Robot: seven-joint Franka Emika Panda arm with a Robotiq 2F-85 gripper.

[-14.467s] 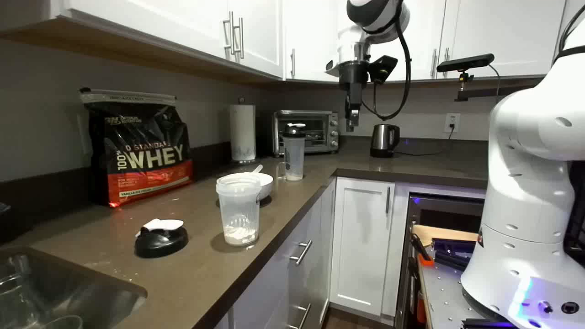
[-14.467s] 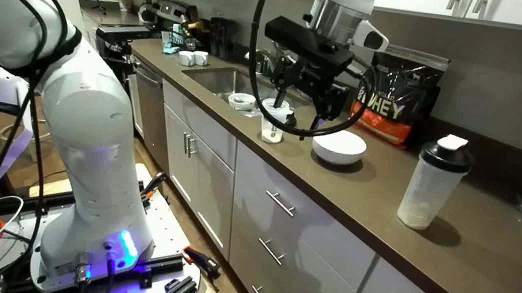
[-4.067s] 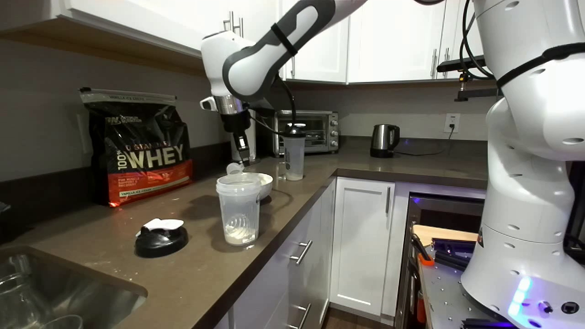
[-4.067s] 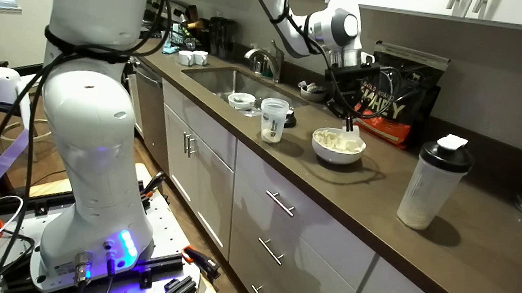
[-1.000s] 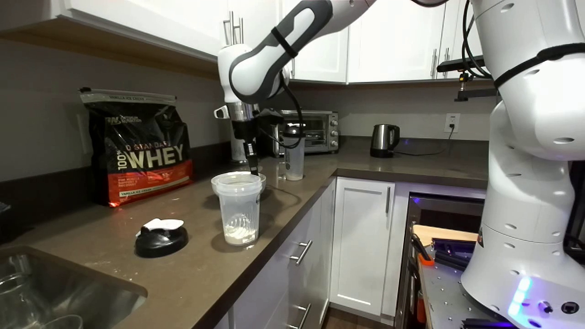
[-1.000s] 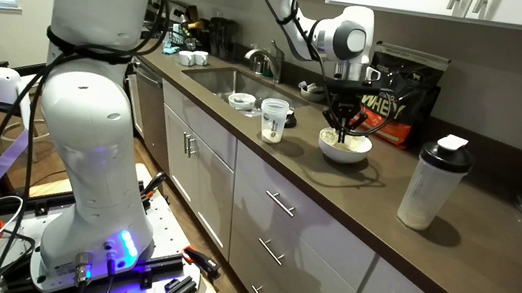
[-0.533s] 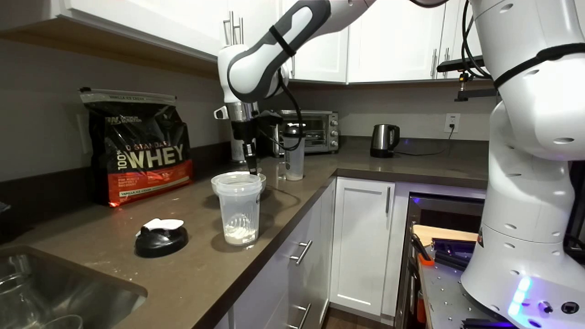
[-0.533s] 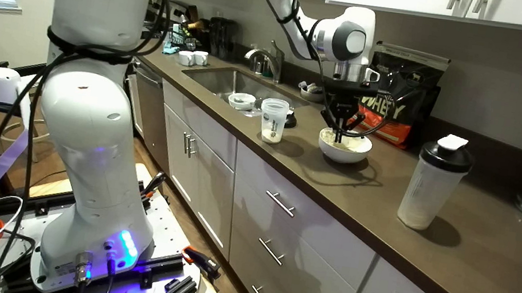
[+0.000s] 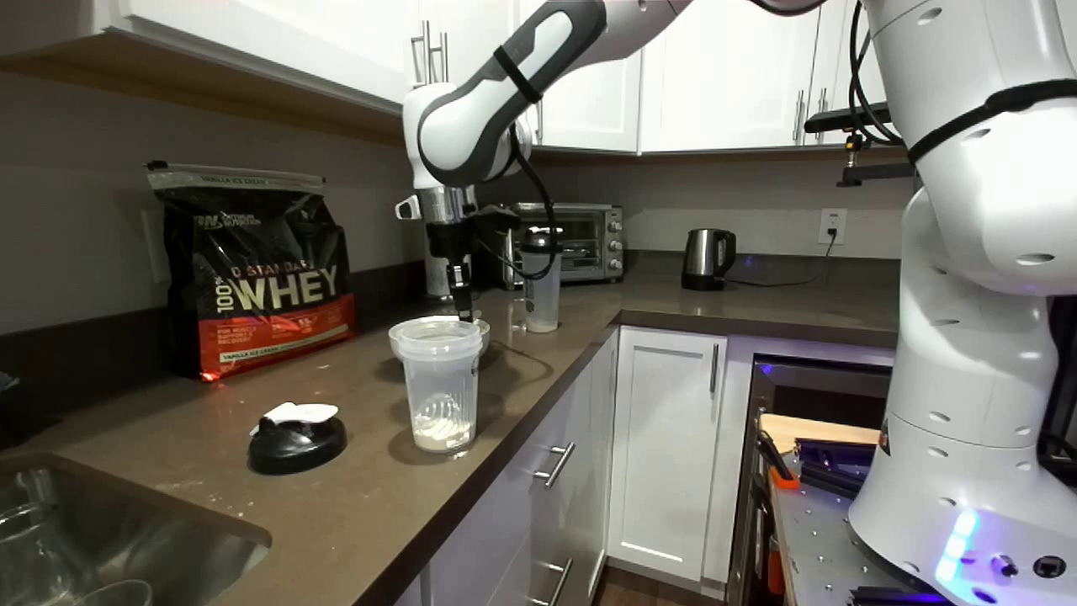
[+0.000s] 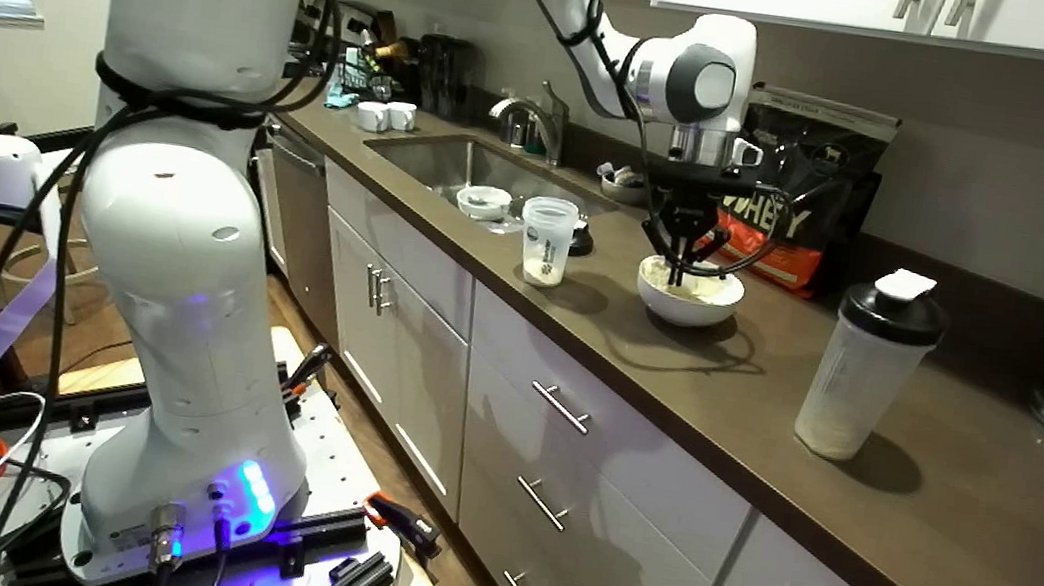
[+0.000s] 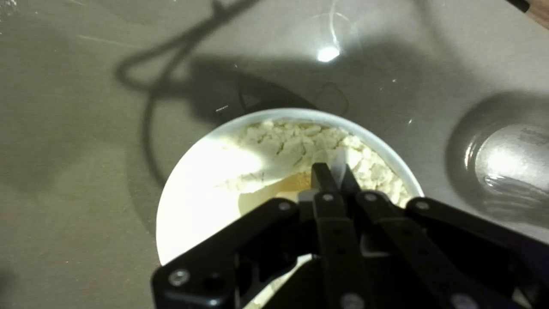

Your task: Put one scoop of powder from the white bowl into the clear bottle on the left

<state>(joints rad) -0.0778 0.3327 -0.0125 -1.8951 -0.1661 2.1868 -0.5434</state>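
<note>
- You have the gripper (image 10: 677, 275) pointing straight down, its fingertips within the mouth of the white bowl (image 10: 687, 313); whether they touch the powder (image 11: 274, 141) cannot be told.
- Your gripper's fingers stand nearly together, with a thin translucent piece of the scoop (image 11: 339, 162) pinched between them in the wrist view. The rest of the scoop cannot be made out.
- The powder before you in the bowl is pale, lumpy and cracked, banked along the side at the top of the wrist view. Glare washes out the bowl's left part there.
- Your clear bottle on the left (image 9: 439, 379) stands upright on the worktop (image 9: 379, 505), open at the top, with powder at its bottom. It is near the bowl and, in an exterior view, hides part of it from you.
- Near that bottle you have a black lid (image 9: 296, 446) with a white flap (image 9: 299, 412), resting on the worktop.
- The lidded bottle (image 10: 864, 378) stands upright on the bowl's other side, well apart from your open one, pale powder at its bottom.
- The WHEY bag (image 9: 261, 286) stands upright at the back of your worktop.
</note>
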